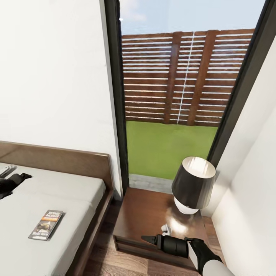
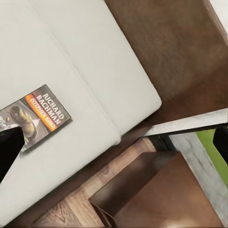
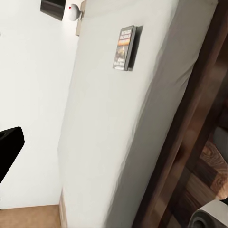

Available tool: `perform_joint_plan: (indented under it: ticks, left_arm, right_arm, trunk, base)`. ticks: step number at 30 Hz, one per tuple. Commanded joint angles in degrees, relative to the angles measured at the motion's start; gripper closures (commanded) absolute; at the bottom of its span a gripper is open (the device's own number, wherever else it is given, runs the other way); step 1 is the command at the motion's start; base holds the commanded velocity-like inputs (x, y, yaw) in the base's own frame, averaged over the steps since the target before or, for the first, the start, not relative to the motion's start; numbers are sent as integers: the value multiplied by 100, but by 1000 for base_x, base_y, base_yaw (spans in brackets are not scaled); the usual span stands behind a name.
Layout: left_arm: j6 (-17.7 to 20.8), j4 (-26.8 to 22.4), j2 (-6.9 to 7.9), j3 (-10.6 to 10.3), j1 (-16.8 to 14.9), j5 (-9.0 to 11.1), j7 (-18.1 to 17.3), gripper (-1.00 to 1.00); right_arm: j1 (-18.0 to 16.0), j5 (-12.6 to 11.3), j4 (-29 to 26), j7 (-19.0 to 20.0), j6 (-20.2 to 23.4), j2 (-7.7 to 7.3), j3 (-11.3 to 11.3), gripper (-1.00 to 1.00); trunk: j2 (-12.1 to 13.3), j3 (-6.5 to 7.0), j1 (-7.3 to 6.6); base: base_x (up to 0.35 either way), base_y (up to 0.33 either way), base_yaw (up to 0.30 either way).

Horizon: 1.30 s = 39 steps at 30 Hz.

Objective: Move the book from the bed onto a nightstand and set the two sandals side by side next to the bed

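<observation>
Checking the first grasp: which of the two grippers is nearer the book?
The left gripper, over the bed, is nearer the book on the mattress. The right gripper hangs over the nightstand.

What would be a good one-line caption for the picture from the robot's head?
Book lying on the bed, beside a nightstand with a black-shaded lamp at a tall window.
</observation>
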Motion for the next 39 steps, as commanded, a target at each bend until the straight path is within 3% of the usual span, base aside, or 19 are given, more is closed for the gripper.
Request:
perform_joint_plan:
  ticks: [1, 6, 11, 39]
  left_arm:
    - [26, 113, 20, -42, -116, 14, 205, -100]
    - [24, 142, 64, -294, -226, -19, 366, -100]
    - [-6, -89, 226, -365, -252, -5, 531, -100]
    - [5, -143, 199, -386, -253, 12, 537, -100]
  right_arm:
    - [-5, 45, -14, 32, 59, 7, -48, -100]
    - [-5, 45, -13, 33, 60, 7, -48, -100]
    - [-5, 45, -20, 40, 60, 7, -48, -100]
    - [-5, 45, -22, 42, 60, 7, -41, -100]
  trunk:
    - [-10, -19, 2]
    - [-10, -63, 2]
    - [-10, -106, 2]
    - [-10, -349, 2]
  base:
    - [0, 0, 0]
    - [0, 0, 0]
    - [0, 0, 0]
    - [0, 0, 0]
